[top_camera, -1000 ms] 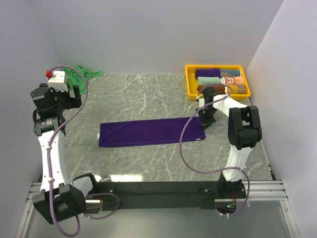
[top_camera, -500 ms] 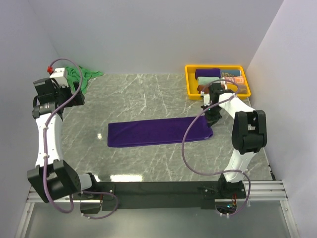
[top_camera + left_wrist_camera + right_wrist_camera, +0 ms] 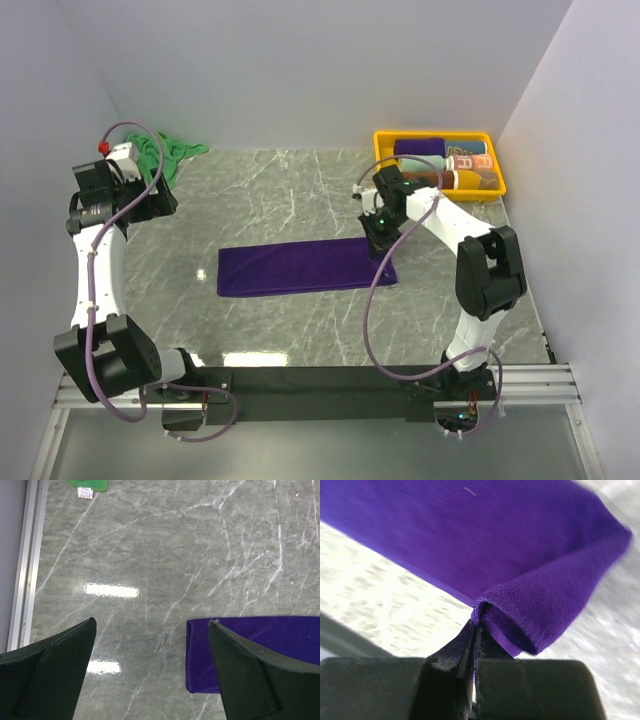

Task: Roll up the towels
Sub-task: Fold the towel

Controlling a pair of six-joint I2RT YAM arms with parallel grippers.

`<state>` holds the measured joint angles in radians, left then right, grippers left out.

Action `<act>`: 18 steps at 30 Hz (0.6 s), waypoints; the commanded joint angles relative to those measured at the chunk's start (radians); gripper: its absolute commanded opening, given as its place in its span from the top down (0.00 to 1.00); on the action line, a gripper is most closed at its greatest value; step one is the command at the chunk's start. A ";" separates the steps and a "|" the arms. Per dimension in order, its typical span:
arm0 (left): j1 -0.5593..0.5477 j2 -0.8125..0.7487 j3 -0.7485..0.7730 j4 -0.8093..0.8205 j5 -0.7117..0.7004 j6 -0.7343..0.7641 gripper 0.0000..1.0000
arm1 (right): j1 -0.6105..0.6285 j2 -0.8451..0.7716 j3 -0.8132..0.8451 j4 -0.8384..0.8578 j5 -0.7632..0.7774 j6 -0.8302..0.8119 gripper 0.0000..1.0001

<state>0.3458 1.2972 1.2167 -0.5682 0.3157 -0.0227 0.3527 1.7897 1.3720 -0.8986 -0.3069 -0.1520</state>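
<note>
The dark purple towel lies flat as a long strip in the middle of the table, its left end showing in the left wrist view. My right gripper is shut on the towel's right edge, which curls back over the strip as a fold. The green towel lies bunched in the far left corner, its white tag at the top of the left wrist view. My left gripper hovers open over the bare table left of the purple towel, holding nothing.
A yellow tray at the back right holds several rolled towels. White walls close in the table on the left, the back and the right. A metal rail runs along the table's edge in the left wrist view.
My right gripper has closed on the purple towel's right edge, dragged it right, then carried it back left over the strip. My left arm came down a little near the left wall.
</note>
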 commanded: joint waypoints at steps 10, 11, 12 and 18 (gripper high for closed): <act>0.001 -0.073 -0.028 -0.050 -0.052 -0.010 0.01 | 0.080 0.207 0.219 0.010 -0.215 0.103 1.00; 0.001 -0.073 -0.028 -0.052 -0.055 -0.010 0.01 | 0.083 0.215 0.229 0.007 -0.225 0.104 1.00; 0.001 -0.070 -0.028 -0.053 -0.056 -0.010 0.01 | 0.094 0.221 0.248 0.006 -0.230 0.106 1.00; 0.002 -0.069 -0.040 -0.052 -0.070 -0.006 0.01 | 0.121 0.264 0.301 -0.014 -0.273 0.124 1.00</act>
<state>0.3458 1.2552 1.1862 -0.6178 0.2646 -0.0277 0.4583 2.0396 1.6108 -0.8959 -0.5240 -0.0490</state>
